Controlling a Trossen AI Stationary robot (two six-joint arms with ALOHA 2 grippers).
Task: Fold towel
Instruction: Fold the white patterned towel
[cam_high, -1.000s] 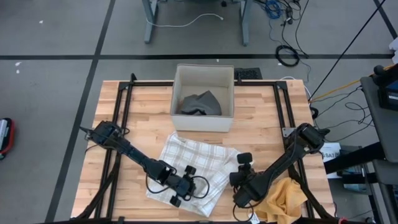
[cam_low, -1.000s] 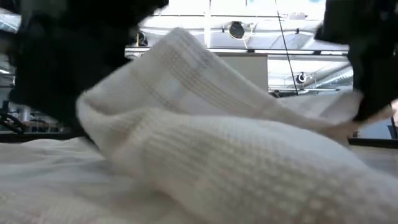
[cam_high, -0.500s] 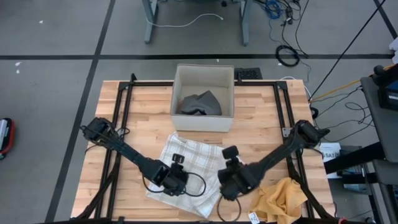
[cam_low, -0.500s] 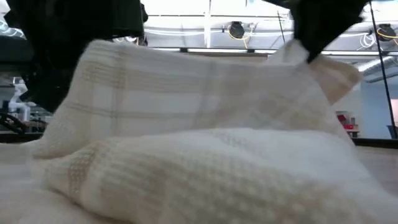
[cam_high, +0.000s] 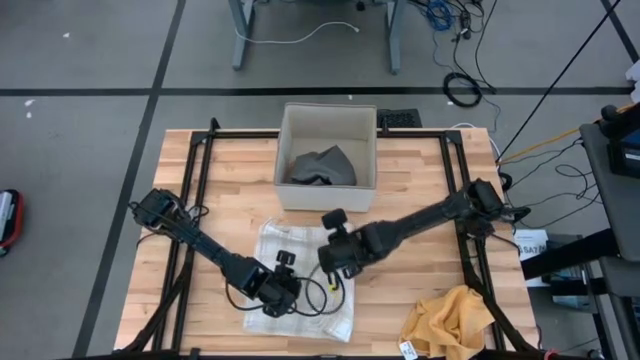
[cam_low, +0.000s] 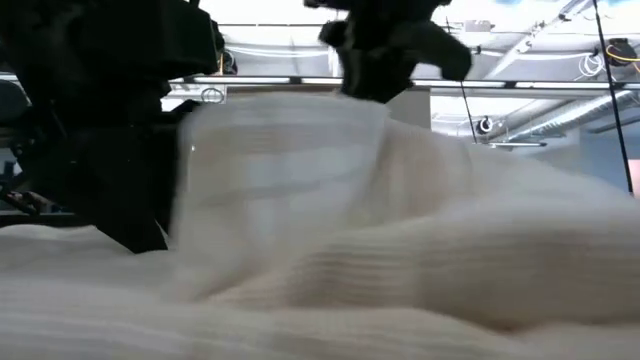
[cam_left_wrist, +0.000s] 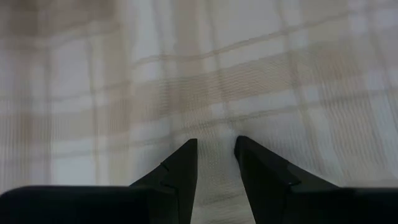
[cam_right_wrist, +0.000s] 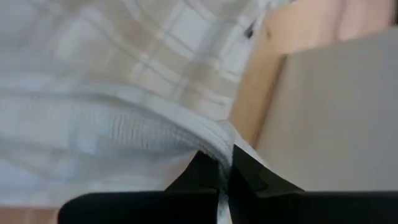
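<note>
Cream-and-tan checked cotton towel (cam_high: 300, 285) lay on the pale wooden slatted table (cam_high: 420, 190), toward its six o'clock edge, partly doubled over itself. At the towel's centre the left gripper (cam_high: 283, 290) pressed down on the cloth, its two dark fingers (cam_left_wrist: 180, 174) standing narrowly apart with a ridge of fabric between them. At the towel's two o'clock corner the right gripper (cam_high: 335, 262) was clamped tight on a raised fold of the weave, the cloth (cam_right_wrist: 124, 124) draping away from its fingertips. At twelve o'clock from the towel stood a square white bin (cam_high: 327, 195) holding a crumpled grey cloth (cam_high: 322, 166). At the table's five o'clock corner lay a rumpled mustard-yellow rag (cam_high: 450, 318).
</note>
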